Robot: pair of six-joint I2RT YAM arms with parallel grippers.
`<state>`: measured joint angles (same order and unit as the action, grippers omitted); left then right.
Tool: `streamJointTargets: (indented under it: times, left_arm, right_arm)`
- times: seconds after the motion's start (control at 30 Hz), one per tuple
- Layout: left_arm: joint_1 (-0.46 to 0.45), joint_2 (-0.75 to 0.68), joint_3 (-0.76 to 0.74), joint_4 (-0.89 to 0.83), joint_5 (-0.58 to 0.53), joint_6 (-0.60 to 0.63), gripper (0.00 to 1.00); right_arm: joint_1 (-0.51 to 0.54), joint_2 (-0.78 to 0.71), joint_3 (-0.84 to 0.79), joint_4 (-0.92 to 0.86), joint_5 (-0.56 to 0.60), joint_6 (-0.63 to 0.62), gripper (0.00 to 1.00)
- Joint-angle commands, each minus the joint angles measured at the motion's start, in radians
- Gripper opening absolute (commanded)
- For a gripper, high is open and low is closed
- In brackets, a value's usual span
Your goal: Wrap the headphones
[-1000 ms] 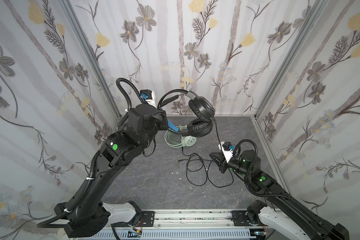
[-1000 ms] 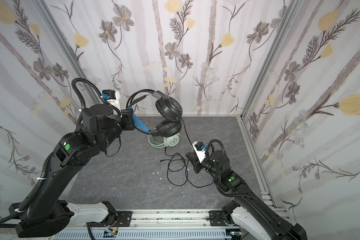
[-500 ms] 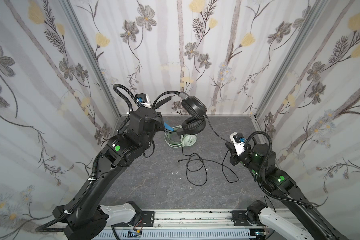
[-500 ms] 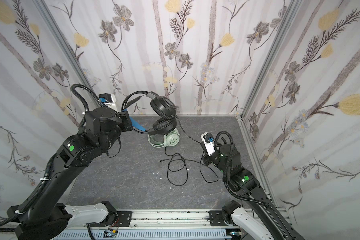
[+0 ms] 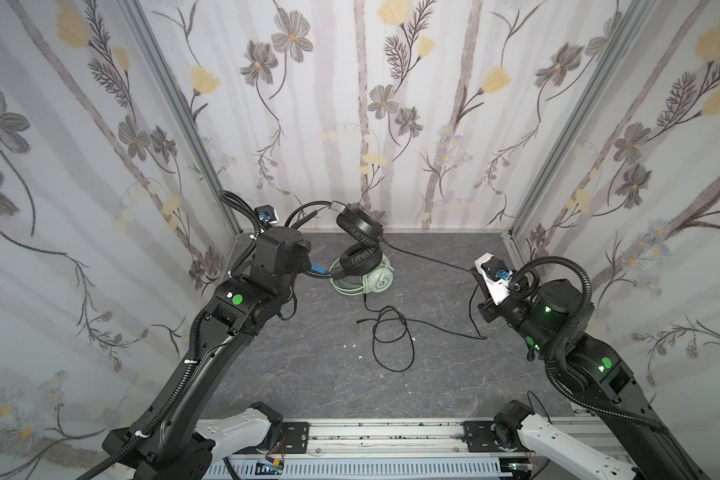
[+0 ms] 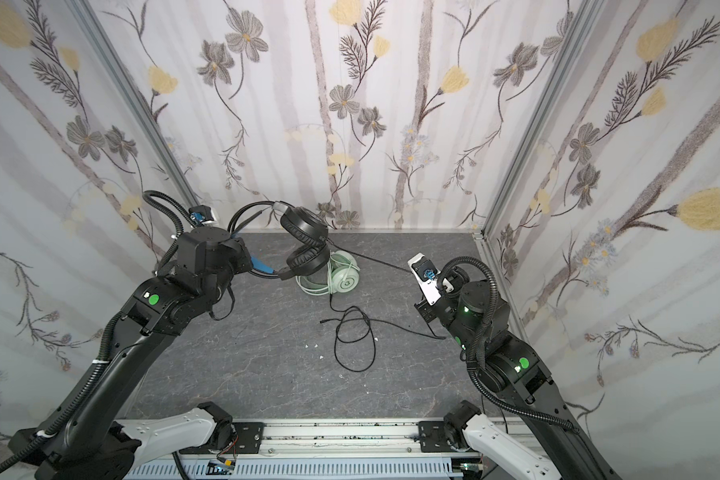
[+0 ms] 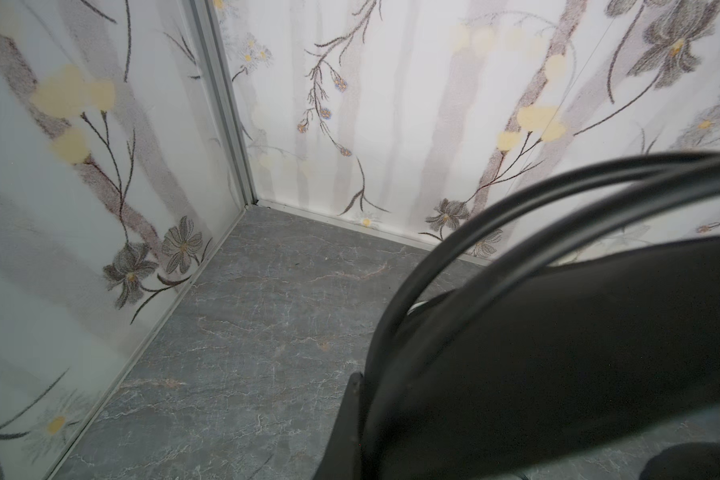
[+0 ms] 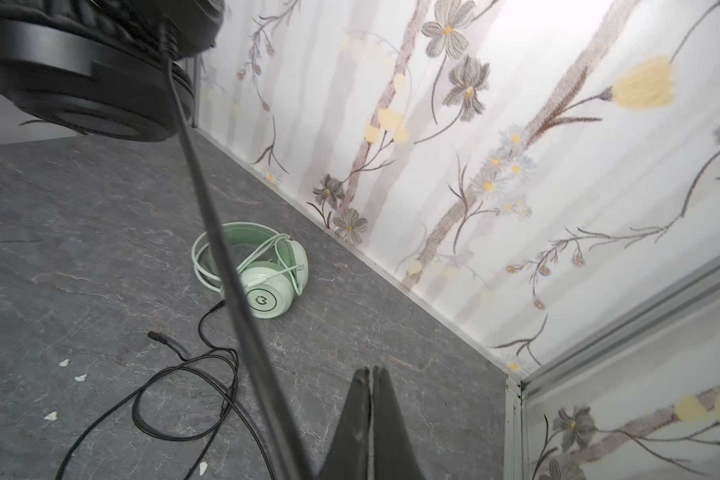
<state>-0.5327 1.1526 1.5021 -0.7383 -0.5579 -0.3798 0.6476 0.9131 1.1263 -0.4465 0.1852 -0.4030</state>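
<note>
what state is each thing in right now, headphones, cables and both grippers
black headphones, held up off the floor by the headband
black cable, taut from the black headphones to the right gripper, rest looped loose on the floor
mint-green headphones, lying on the floor, whitish cable wound around them
left gripper, shut on the black headphones
right gripper, shut, black cable tight beside its fingers

Mint headset [image 8: 275,286] earcup: dark ring emblem [image 8: 261,299] around 3-like glyph; brand name unreadable. Same mark visible in both top views.
</note>
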Motion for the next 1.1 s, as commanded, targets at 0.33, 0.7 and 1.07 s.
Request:
streamJointTargets:
  times: [0.33, 0.7, 1.07]
  left_arm:
    - [-0.046, 0.104, 0.020, 0.059, 0.135, 0.119, 0.00]
    - [-0.140, 0.180, 0.007, 0.016, 0.348, 0.299, 0.00]
    - [-0.207, 0.162, -0.042, 0.095, 0.564, 0.406, 0.00]
  right_arm:
    - [0.251, 0.245, 0.302, -0.103, 0.043, -0.169, 0.00]
    - [0.277, 0.413, 0.374, -0.102, 0.155, -0.186, 0.00]
    - [0.255, 0.445, 0.332, -0.066, 0.218, -0.162, 0.08]
